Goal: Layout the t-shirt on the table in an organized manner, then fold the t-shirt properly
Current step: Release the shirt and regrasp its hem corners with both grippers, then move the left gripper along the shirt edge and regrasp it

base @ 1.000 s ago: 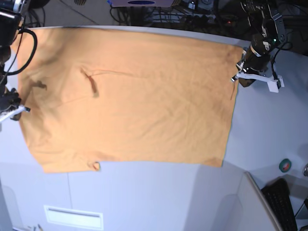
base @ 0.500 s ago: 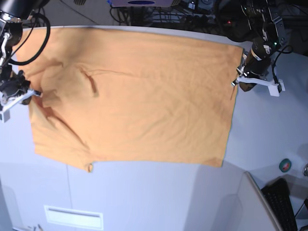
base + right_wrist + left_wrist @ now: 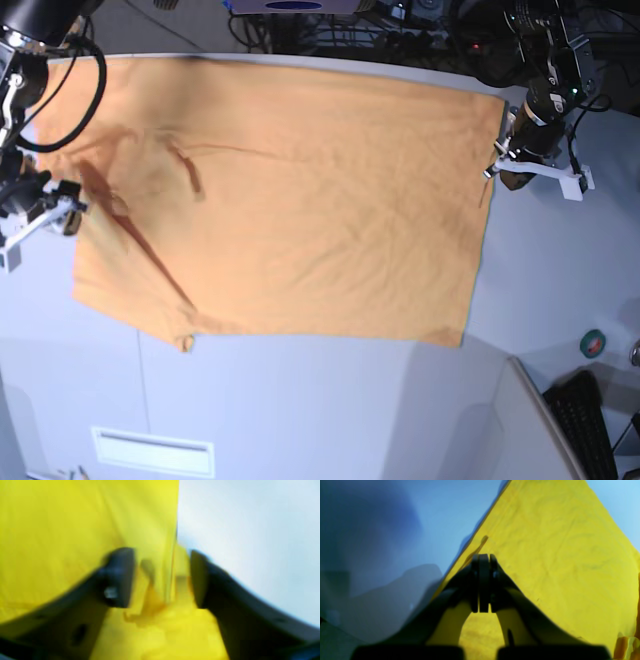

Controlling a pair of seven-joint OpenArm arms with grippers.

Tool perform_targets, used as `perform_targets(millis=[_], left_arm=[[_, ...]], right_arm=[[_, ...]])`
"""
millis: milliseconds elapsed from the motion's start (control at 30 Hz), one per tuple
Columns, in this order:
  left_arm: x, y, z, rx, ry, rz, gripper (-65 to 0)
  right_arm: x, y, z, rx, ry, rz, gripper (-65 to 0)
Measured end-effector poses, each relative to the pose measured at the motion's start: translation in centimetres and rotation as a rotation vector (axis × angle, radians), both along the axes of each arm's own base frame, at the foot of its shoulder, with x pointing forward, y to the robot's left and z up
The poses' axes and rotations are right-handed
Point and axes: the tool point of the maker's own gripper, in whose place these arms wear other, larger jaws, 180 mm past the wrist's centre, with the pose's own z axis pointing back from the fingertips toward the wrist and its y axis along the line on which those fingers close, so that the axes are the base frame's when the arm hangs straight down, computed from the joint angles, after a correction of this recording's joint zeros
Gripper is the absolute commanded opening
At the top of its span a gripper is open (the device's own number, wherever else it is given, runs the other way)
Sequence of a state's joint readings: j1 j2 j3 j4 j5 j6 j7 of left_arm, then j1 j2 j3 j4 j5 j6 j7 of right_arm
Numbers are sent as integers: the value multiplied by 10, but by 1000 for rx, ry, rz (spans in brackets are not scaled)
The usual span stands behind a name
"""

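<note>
Shirt spread out, one pincer let go

The t-shirt (image 3: 290, 200) lies long-axis left-right on the table (image 3: 560, 270); left gripper (image 3: 497, 160) pinches its right edge, right gripper (image 3: 62, 205) gapes at the left edge.

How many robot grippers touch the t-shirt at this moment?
1, perhaps 2. The left gripper is shut on the t-shirt at its edge on the base view's right. The right gripper is open at the opposite edge; contact there is unclear.
</note>
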State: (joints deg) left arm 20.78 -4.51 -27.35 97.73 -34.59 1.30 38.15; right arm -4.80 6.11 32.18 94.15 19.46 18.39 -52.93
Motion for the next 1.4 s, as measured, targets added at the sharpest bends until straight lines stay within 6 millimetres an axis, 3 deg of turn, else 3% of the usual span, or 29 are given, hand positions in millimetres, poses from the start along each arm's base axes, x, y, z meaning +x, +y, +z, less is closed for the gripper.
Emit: perform_targets(millis=[100, 200, 267, 367, 500, 600, 833, 900, 1000, 1100, 1267, 1400], left_arm=[[5, 1, 3, 5, -11, -3, -650], [5, 2, 4, 7, -14, 0, -650], [3, 1, 2, 4, -8, 0, -650], [2, 1, 2, 4, -5, 0, -650], [1, 1, 1, 3, -2, -1, -650], [2, 1, 1, 2, -4, 0, -650], [1, 1, 1, 3, -3, -1, -650], [0, 4, 1, 10, 2, -5, -650], [3, 5, 3, 14, -3, -5, -650], [7, 8, 7, 33, -7, -31, -650], [6, 14, 8, 43, -6, -23, -650], [7, 17, 10, 55, -5, -29, -650]], right_arm=[[44, -6, 4, 49, -53, -2, -269], [75, -20, -20, 129, -18, -58, -267], [86, -31, -37, 173, 14, -99, -264], [85, -37, -66, 233, 80, -156, -261], [88, -28, -87, 220, 114, -126, -261], [89, -16, -94, 215, 106, -106, -261], [89, -17, -94, 209, 101, -102, -269], [89, -17, -94, 209, 99, -103, -311], [93, -19, -92, 200, 73, -108, -471], [93, -19, -92, 201, 73, -108, -587], [94, -1, -97, 228, 75, -100, -650], [94, -5, -96, 222, 73, -103, -650]])
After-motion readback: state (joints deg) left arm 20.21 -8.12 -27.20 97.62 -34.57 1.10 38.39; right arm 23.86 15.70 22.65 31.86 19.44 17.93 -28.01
